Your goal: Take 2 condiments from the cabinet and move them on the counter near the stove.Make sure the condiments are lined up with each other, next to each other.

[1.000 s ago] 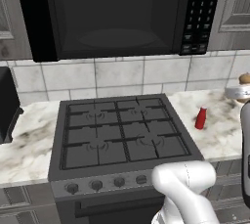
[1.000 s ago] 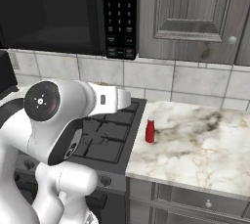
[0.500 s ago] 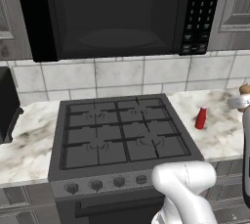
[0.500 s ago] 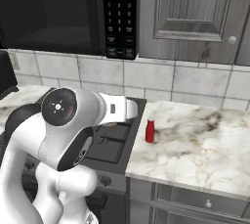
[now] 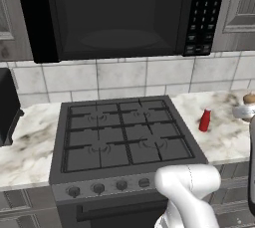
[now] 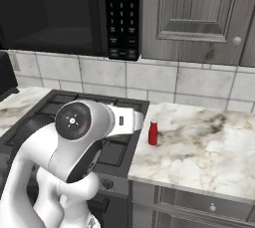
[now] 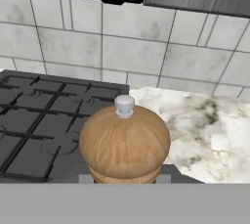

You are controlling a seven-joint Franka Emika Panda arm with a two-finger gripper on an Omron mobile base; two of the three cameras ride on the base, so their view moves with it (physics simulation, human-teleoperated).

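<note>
Red bottle (image 5: pixel 204 120) stands on the worktop (image 6: pixel 199 147) beside the stove (image 5: pixel 124 137); hand (image 7: pixel 124 179) holds the wooden shaker (image 7: pixel 124 145), not yet placed.

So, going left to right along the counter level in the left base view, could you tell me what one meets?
Black appliance → bare marble counter → stove → red squeeze bottle → wooden shaker, partly cut off at the right edge.

The stove (image 5: pixel 124 137) is looked down on squarely from the left base view, and obliquely toward its right edge from the right base view. The counter (image 6: pixel 199 147) beside it is shared. From the hand view, the counter's back edge is faced closely.
</note>
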